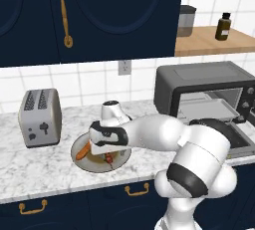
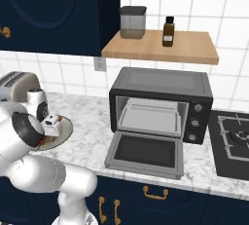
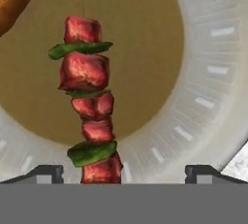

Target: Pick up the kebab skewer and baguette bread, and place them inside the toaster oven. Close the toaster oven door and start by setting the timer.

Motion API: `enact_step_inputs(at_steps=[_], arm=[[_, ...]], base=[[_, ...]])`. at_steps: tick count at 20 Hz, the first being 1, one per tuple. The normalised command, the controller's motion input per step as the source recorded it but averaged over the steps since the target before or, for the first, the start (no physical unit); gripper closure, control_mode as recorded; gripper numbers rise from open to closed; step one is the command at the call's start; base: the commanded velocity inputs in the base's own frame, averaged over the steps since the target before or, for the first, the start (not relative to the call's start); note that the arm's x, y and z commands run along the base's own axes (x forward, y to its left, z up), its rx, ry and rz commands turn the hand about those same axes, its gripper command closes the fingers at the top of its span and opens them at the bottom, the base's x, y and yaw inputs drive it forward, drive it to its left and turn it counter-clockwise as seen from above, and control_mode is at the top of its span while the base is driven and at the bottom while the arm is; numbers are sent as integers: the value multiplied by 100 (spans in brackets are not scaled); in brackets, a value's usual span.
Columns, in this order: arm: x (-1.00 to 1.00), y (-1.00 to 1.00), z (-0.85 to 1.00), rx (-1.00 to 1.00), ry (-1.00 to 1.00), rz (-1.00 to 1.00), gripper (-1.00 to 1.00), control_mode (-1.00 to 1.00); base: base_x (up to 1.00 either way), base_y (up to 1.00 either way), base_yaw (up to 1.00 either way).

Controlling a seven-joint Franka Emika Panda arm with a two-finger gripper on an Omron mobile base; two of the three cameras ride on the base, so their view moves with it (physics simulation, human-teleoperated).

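Red-brown kebab skewer (image 3: 89,102) cut off between wide pincer (image 3: 124,173) tips.

One kebab skewer (image 3: 89,106) lies on one plate (image 1: 79,155), carrying five meat chunks and three green pepper pieces as far as the hand view shows. One baguette bread (image 1: 85,150) shares that plate. On the worktop (image 1: 45,164) stand one toaster oven (image 2: 160,103) and one silver two-slot toaster (image 1: 40,117). Inside the oven sits one tray (image 2: 148,117). The oven front shows three knobs (image 2: 195,121). The wooden shelf (image 2: 160,46) holds one grey canister (image 2: 133,22) and one dark bottle (image 2: 168,31). One stove (image 2: 233,143) lies at the far right.
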Motion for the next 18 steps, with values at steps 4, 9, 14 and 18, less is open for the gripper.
enact_step_inputs(at_steps=[4,9,14,18], arm=[[2,21,-39,0,1,0,-100,-100],[0,1,-45,0,0,0,-100,-100],[-3,-1,-11,0,0,0,100,-100],[-13,-3,-6,0,0,0,100,-100]], base=[[0,0,0],[0,0,0],[0,0,0],[0,0,0]])
